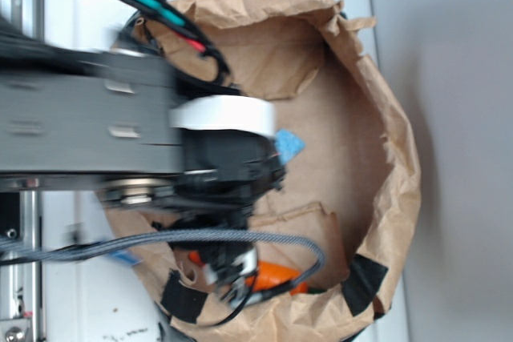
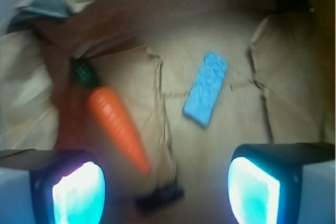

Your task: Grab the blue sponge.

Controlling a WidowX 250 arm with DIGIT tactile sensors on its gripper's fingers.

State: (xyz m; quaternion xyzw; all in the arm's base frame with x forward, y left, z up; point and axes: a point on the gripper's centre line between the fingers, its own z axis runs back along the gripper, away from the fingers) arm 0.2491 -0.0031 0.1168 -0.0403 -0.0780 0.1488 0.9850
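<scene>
Brown paper lining [image 2: 210,3] holds blue sponge [image 2: 206,88] — gripper [image 2: 165,187] spread wide above

Bare paper surrounds blue sponge [image 2: 206,88]; carrot [image 2: 118,128] apart.

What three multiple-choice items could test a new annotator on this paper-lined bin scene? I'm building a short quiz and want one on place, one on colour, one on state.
1. In the wrist view, where does the blue sponge lie relative to the carrot?
A. To its right
B. Underneath it
C. To its left

2. What colour is the carrot's body?
A. Purple
B. Orange
C. White

3. What is the state of the gripper?
A. Shut on the sponge
B. Shut on the carrot
C. Open, holding nothing

Answers:
1 A, the sponge sits on the brown paper right of the carrot, apart from it.
2 B, the body is orange with a green top.
3 C, the fingers stand wide apart, with nothing held between them.
</scene>
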